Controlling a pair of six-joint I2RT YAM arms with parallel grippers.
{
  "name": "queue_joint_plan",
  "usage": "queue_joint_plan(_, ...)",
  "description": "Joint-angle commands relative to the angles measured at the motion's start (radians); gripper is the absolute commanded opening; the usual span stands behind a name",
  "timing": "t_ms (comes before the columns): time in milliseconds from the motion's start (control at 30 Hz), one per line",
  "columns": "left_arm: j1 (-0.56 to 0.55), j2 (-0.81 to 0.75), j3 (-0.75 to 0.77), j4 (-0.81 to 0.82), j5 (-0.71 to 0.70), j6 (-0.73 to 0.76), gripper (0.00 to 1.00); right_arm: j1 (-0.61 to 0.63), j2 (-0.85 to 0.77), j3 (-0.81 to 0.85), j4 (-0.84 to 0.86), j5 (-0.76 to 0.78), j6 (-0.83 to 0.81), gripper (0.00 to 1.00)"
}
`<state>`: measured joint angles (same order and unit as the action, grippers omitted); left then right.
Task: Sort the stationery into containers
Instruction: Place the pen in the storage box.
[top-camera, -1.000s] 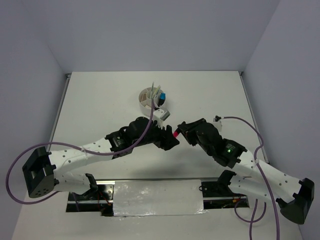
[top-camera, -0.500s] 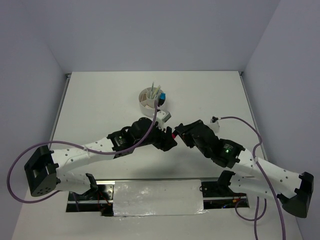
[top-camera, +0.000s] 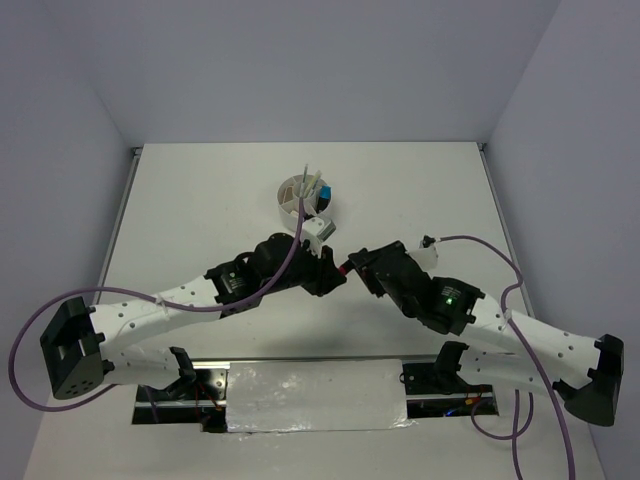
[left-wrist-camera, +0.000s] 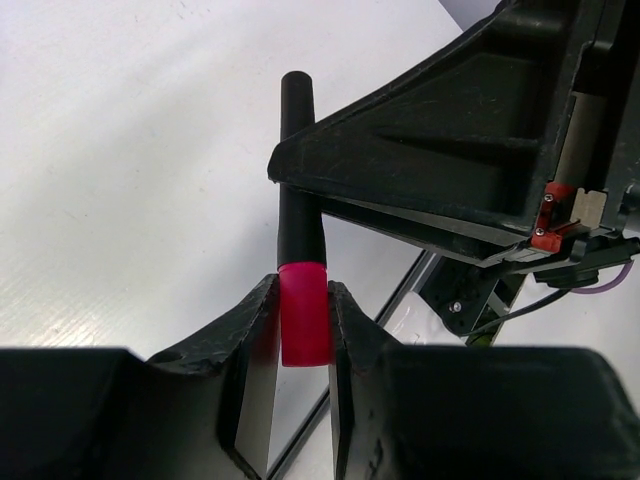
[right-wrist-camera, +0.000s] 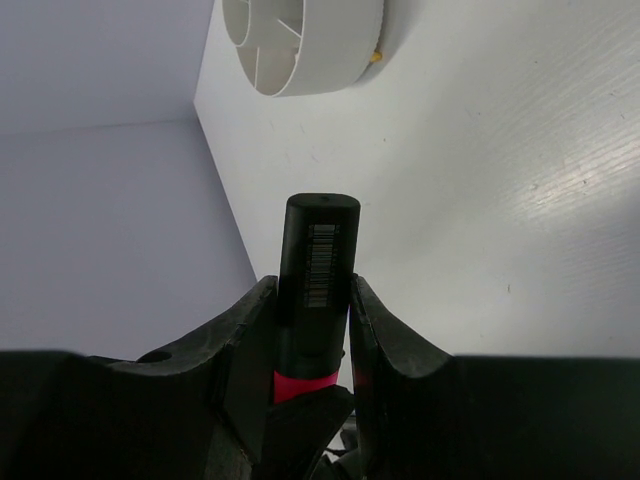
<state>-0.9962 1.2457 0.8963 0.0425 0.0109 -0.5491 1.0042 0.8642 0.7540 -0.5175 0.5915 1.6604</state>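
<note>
The pink-and-black highlighter (top-camera: 348, 267) is held between the two hands, off the worktop (top-camera: 200, 200), near the middle and on the arms' side of the organiser cup (top-camera: 283, 205). It shows a pink band at one end and a longer black body at the other.

In the left wrist view the left hand (left-wrist-camera: 302, 292) is closed on the pink band (left-wrist-camera: 303, 310), both fingers pressed flat against its sides. The black part rises beyond it, and one finger of the other hand crosses it.

In the right wrist view the right hand (right-wrist-camera: 312, 290) is closed on the black body (right-wrist-camera: 318, 270). The barcode label faces the camera, and a strip of pink shows just below the fingers. So each hand has hold of one end of the same highlighter.

From above, the left hand (top-camera: 330, 275) and the right hand (top-camera: 362, 262) meet tip to tip, with only a small spot of pink visible between them.

The round white cup stands farther back on the worktop, just behind the left hand as seen from above. Its inner walls split it into compartments. A blue highlighter (top-camera: 326, 192) stands at its right side and thin pens (top-camera: 312, 182) lean upright beside it. In the right wrist view the cup (right-wrist-camera: 320, 75) lies at the top edge.
</note>
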Motion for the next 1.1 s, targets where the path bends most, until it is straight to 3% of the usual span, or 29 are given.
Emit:
queue_joint_plan(0,0.002,-0.011,0.03,0.042,-0.003,0.015,0.14,0.02,0.009,0.053,-0.026,0.045,0.009,0.0)
queue_joint_plan(33,0.004,-0.005,0.035,0.039,-0.002,0.017,0.03,0.024,0.006,0.053,-0.018,0.044,0.001,0.0)
queue_joint_plan(133,0.004,0.003,0.041,0.03,0.011,0.029,0.0,0.024,-0.019,0.038,0.051,0.034,-0.079,0.02)
queue_joint_plan(167,0.004,-0.003,0.044,0.02,0.02,0.032,0.0,0.024,-0.031,0.015,0.124,0.028,-0.161,0.09)
queue_joint_plan(200,0.004,-0.008,0.043,0.016,0.024,0.038,0.0,0.024,-0.045,0.005,0.143,0.027,-0.187,0.34)
queue_joint_plan(233,0.004,-0.014,0.043,0.011,0.03,0.057,0.0,0.025,-0.078,-0.004,0.134,0.034,-0.201,0.51)
queue_joint_plan(300,0.004,-0.038,0.038,-0.009,0.046,0.083,0.0,0.024,-0.115,-0.018,0.088,0.051,-0.203,0.74)
queue_joint_plan(433,0.004,-0.097,0.032,-0.039,0.046,0.121,0.0,0.022,-0.249,-0.033,-0.071,0.099,-0.202,0.82)
queue_joint_plan(467,0.004,-0.106,0.03,-0.065,0.044,0.126,0.0,0.022,-0.27,-0.041,-0.09,0.103,-0.202,0.89)
queue_joint_plan(567,0.004,-0.138,0.035,-0.085,0.063,0.152,0.0,0.02,-0.346,-0.054,-0.092,0.143,-0.325,0.92)
queue_joint_plan(667,0.004,-0.15,0.062,-0.142,0.133,0.198,0.0,0.017,-0.358,-0.025,-0.008,0.166,-0.638,0.93)
queue_joint_plan(700,0.004,-0.15,0.072,-0.185,0.138,0.204,0.0,0.016,-0.35,-0.009,0.073,0.147,-0.809,0.91)
queue_joint_plan(733,0.004,-0.144,0.101,-0.213,0.129,0.213,0.0,0.016,-0.337,0.008,0.085,0.13,-0.859,0.89)
queue_joint_plan(867,0.014,-0.079,0.235,-0.424,0.012,0.245,0.0,0.017,-0.2,0.166,-0.169,0.234,-0.777,0.68)
queue_joint_plan(933,0.025,-0.033,0.297,-0.501,0.118,0.277,0.0,0.014,-0.169,0.173,-0.042,0.191,-0.977,0.64)
queue_joint_plan(1000,0.025,-0.02,0.317,-0.521,0.181,0.314,0.0,0.013,-0.15,0.162,0.129,0.093,-1.19,0.5)
queue_joint_plan(1067,0.025,-0.025,0.322,-0.523,0.27,0.34,0.0,0.01,-0.117,0.186,0.136,0.094,-1.238,0.36)
